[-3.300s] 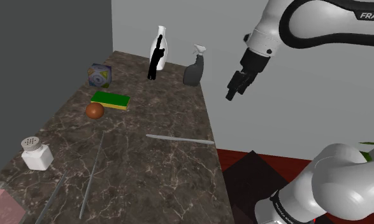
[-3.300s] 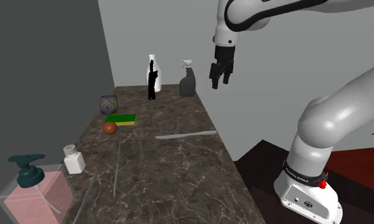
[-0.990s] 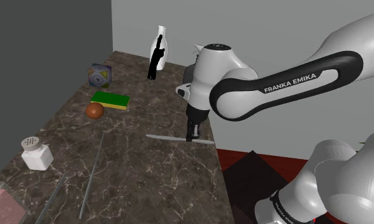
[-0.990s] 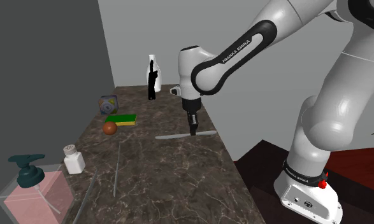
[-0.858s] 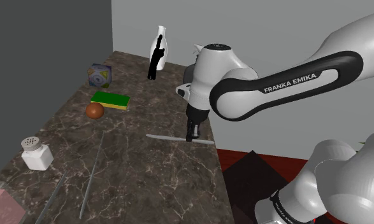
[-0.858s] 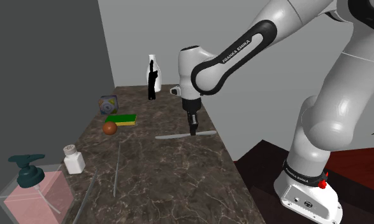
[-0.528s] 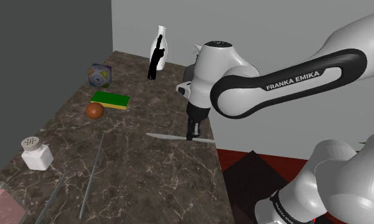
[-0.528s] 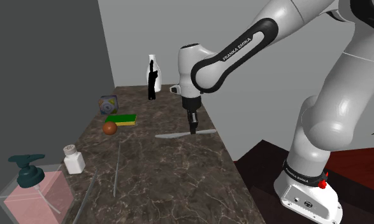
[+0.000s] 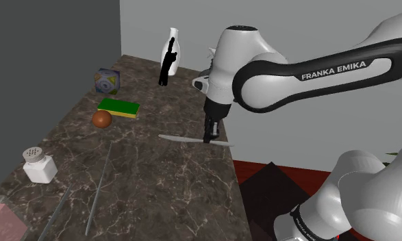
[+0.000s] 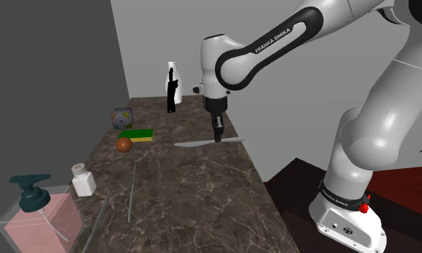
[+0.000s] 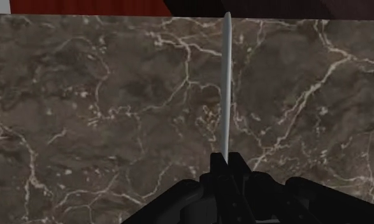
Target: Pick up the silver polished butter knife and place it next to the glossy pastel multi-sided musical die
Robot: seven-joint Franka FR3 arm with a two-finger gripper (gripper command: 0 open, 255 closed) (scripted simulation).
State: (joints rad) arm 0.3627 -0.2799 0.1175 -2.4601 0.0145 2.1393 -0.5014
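Clasping butter knife [image 9: 182, 139] in hand [image 9: 207, 139] | over marbled counter [image 9: 158, 195] | arm [image 9: 329, 72] lettering: FRANKA EMIKA

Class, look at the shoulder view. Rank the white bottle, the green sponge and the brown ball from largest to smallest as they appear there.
1. white bottle, largest though farthest back
2. green sponge
3. brown ball

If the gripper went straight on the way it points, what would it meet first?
The gripper points down at the dark marbled countertop; the butter knife it clasps would likely touch first, though the gap is hard to judge.
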